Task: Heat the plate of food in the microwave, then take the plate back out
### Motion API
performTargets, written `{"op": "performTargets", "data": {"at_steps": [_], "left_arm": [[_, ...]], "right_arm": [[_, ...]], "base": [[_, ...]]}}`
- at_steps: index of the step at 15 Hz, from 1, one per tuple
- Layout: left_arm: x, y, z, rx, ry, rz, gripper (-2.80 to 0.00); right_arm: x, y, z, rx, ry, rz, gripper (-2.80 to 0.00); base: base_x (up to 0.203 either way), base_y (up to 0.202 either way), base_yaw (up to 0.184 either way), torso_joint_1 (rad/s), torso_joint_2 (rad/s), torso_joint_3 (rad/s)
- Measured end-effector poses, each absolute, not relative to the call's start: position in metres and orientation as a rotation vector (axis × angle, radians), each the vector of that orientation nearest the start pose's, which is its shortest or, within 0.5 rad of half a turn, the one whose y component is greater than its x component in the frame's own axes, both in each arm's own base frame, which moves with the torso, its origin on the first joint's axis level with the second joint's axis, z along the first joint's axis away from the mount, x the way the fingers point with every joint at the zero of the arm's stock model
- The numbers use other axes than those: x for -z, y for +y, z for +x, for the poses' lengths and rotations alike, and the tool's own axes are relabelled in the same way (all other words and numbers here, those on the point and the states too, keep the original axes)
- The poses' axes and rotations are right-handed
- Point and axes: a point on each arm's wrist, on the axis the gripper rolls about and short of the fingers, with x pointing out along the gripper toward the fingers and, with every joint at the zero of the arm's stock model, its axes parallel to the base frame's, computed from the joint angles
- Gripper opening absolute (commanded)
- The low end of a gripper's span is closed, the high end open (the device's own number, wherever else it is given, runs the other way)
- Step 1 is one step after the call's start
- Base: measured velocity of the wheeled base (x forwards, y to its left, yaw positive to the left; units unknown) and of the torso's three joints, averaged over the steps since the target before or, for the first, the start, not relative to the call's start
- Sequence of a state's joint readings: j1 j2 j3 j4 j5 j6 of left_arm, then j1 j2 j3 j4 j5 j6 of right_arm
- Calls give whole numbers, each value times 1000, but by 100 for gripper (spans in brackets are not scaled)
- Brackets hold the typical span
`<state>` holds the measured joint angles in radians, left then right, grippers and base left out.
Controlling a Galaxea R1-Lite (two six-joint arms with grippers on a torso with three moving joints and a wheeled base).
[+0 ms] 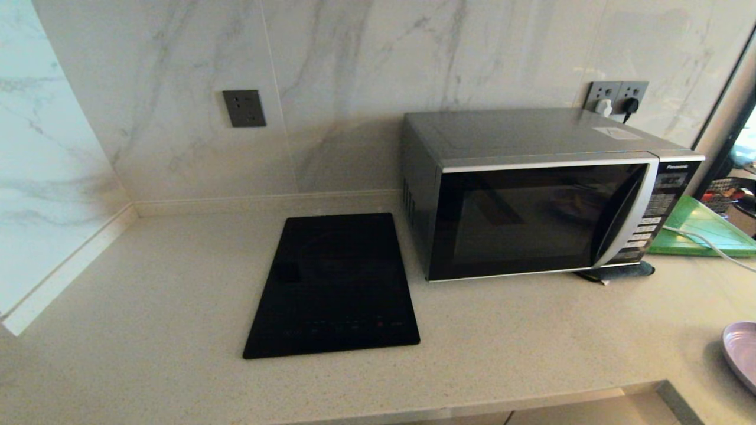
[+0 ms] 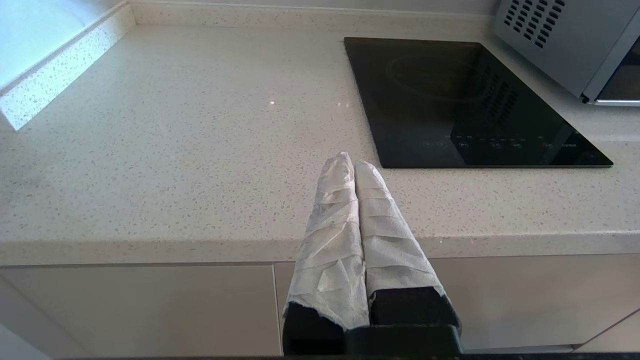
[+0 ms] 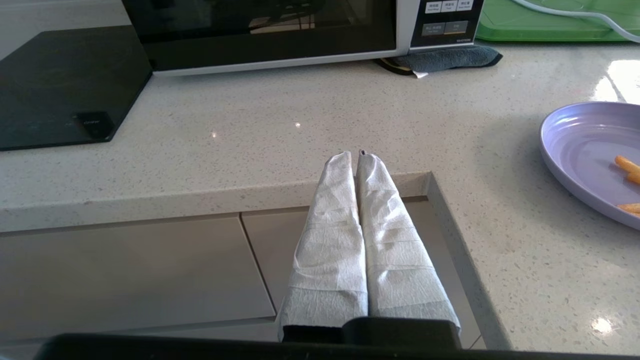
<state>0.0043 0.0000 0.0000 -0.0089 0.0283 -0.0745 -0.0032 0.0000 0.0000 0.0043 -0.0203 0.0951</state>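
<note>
While the microwave [image 1: 540, 218] sits door shut at the counter's [image 1: 177, 330] back, you find the plate [image 1: 743, 351] at the head view's right edge. Left wrist: left gripper [image 2: 351, 162] pressed together, empty, at counter's front edge. Right wrist: right gripper [image 3: 356, 159] likewise together, empty; plate [image 3: 585, 150] lies apart.
</note>
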Motion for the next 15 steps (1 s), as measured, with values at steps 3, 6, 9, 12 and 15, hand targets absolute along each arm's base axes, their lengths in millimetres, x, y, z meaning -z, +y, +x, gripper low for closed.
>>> {"op": "performTargets", "data": {"at_steps": [3,6,9,12,15], "left_arm": [[-76,1,-23,-32,-10,-74,-280],[-76,1,-23,-33,-10,-75,-280],[-76,1,-23,-32,-10,-75,-280],[-76,1,-23,-33,-10,-75,-280],[-76,1,-23,-32,-10,-75,-280]], "right_arm": [[-75,0,-23,24,3,95,-280],[-75,0,-23,23,4,95,-280],[-75,0,-23,24,4,95,-280],[-75,0,-23,23,4,94,-280],[-75,0,-23,24,3,94,-280]], "base": [[0,0,0,0,0,0],[0,0,0,0,0,0],[0,0,0,0,0,0],[0,0,0,0,0,0],[0,0,0,0,0,0]]}}
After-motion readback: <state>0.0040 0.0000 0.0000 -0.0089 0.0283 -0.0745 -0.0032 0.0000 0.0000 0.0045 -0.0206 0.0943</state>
